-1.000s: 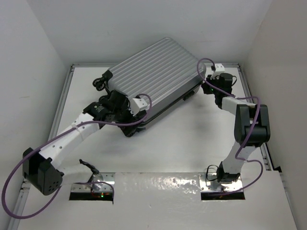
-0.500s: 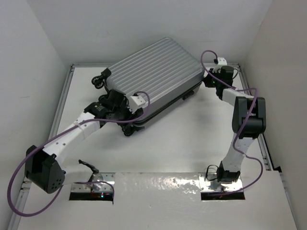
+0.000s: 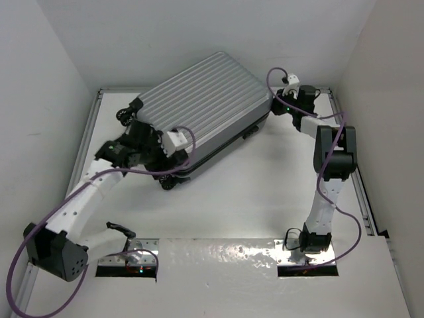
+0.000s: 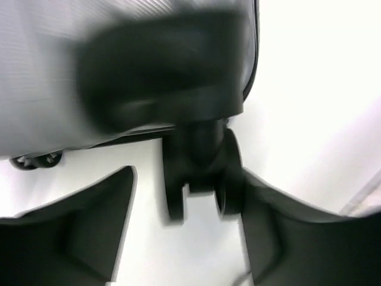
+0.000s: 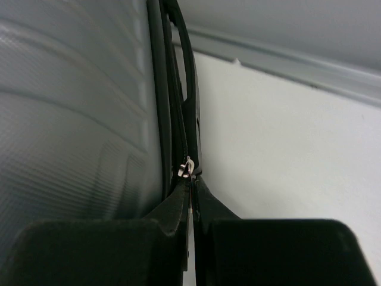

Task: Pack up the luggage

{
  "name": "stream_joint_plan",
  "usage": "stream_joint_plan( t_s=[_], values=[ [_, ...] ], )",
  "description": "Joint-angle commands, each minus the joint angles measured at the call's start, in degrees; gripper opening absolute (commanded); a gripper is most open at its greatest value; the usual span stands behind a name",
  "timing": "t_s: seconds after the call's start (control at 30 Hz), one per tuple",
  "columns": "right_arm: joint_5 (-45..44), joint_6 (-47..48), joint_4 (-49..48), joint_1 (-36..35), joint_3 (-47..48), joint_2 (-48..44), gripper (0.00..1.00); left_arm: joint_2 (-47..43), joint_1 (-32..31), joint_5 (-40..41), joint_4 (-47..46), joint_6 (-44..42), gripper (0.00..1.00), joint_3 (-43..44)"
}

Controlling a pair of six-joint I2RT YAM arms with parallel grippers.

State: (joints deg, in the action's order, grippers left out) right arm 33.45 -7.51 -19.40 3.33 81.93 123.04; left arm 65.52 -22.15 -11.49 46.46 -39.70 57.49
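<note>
The luggage [image 3: 205,99] is a closed silver-grey ribbed suitcase lying flat at the back of the table. My left gripper [image 3: 149,147] is at its near left corner. In the left wrist view the left gripper [image 4: 187,238] is open, with a black double wheel [image 4: 199,173] between its fingers; the right finger [image 4: 280,232] is against the wheel. The shell [image 4: 47,71] fills the top of that view. My right gripper [image 3: 278,106] is at the far right corner. In the right wrist view it [image 5: 191,202] is shut on the silver zipper pull [image 5: 187,168] beside the shell [image 5: 71,119].
White walls enclose the table on the left, back and right. A metal rim [image 3: 89,132] runs along the left edge and another [image 3: 351,165] along the right. Purple cables loop off both arms. A small black part [image 3: 122,228] lies near the left arm's base.
The suitcase has slid and turned to the left. My left arm has moved left with its corner. My right arm has stretched further back and left along the suitcase's edge.
</note>
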Motion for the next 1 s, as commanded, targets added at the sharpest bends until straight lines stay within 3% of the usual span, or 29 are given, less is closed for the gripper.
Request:
stream_joint_plan(
  t_s=[0.0, 0.1, 0.13, 0.17, 0.23, 0.3, 0.37, 0.43, 0.5, 0.53, 0.6, 0.7, 0.8, 0.83, 0.97],
  values=[
    [9.87, -4.69, -17.49, -7.89, -3.86, -0.09, 0.0, -6.98, 4.21, -11.87, -0.47, 3.51, 0.7, 18.71],
    [9.0, -7.61, -23.4, -9.48, -9.05, -0.35, 0.0, 0.2, 10.7, -11.28, -1.03, 14.16, 0.75, 37.65],
    [8.83, -7.7, -23.93, -9.75, -10.11, -0.7, 0.0, 4.58, 16.29, -14.58, 2.98, 15.43, 0.74, 41.0],
    [8.39, -7.52, -24.45, -10.27, -12.56, -1.22, 0.0, 6.53, 30.97, -25.06, 4.68, 17.27, 0.73, 42.16],
    [7.25, -7.08, -26.81, -10.71, -15.12, -3.41, 0.0, 14.58, 39.96, -24.84, 12.37, 17.91, 0.53, 39.38],
    [5.4, -7.08, -28.49, -11.5, -17.94, -5.35, 0.0, 23.99, 46.29, -9.93, 19.78, 13.61, 0.22, 31.94],
    [5.57, -7.43, -28.94, -12.12, -18.21, -6.15, 0.0, 24.23, 49.12, -7.77, 16.06, 15.25, 0.21, 23.85],
    [6.1, -6.82, -28.94, -12.91, -18.91, -7.98, 0.0, 21.6, 48.35, -3.48, 5.38, 16.93, 0.22, 16.55],
    [5.14, -4.9, -29.03, -14.84, -22.24, -10.09, 0.0, 22.1, 43.36, 1.88, -2.64, 17.64, 0.26, 10.89],
    [4.26, -4.36, -29.12, -16.41, -24.08, -12.98, 0.0, 25.24, 39.51, 5.12, -4.51, 17.99, 0.26, 11.32],
    [1.99, -3.13, -30.25, -18.44, -30.4, -16.59, 0.0, 30.08, 38.15, 4.9, -7.59, 20.36, 0.28, 14.82],
    [-2.15, -3.65, -32.45, -25.19, -41.65, -26.69, 0.0, 43.16, 37.36, -2.47, -8.31, 20.02, 0.34, 26.32],
    [-9.18, -7.23, -32.45, -35.74, -49.66, -34.96, 0.0, 48.9, 31.31, -6.79, -6.91, 9.68, 0.37, 36.44],
    [-12.67, -9.17, -33.68, -40.9, -52.29, -36.02, 0.0, 49.44, 27.03, -9.14, -6.82, 1.81, 0.38, 38.46],
    [-20.68, -20.77, -42.64, -47.98, -56.0, -36.47, 0.0, 51.11, 18.21, -13.99, -5.15, -11.5, 0.41, 41.55]
  ],
)
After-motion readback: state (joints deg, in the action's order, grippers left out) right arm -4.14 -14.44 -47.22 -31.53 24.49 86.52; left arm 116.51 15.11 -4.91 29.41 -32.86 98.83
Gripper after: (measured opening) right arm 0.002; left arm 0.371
